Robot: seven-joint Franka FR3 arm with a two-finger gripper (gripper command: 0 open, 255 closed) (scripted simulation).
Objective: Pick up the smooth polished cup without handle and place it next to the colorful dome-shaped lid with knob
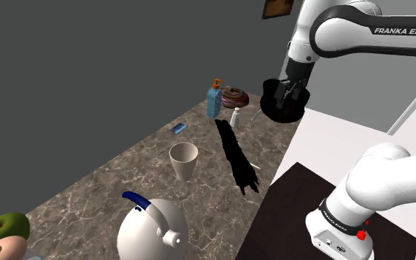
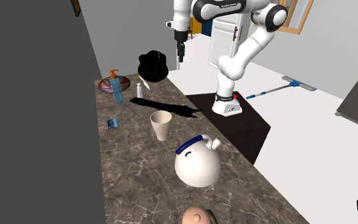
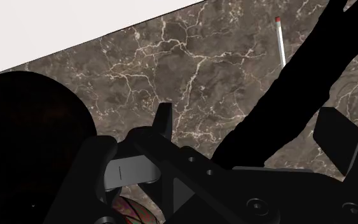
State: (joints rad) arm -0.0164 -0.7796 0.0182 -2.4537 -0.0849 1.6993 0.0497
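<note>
The black two-finger gripper [image 2: 180, 62] is hanging wide open and empty, while the smooth beige handleless cup [image 1: 184, 159] is standing on the dark marble counter [image 1: 103, 188], at the shoulder view's seven o'clock from the multicoloured domed lid [image 1: 236, 96].

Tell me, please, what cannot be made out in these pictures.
- Colourful lid: shoulder view, partly behind the soap bottle.
- Small blue item: shoulder view, too small to identify.
- Green object: shoulder view, partly hidden by the pinkish object.
- Black round thing: shoulder view, no detail readable.

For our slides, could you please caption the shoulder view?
Open black gripper hangs near the colourful domed lid, far from the beige handleless cup on the marble counter.
</note>
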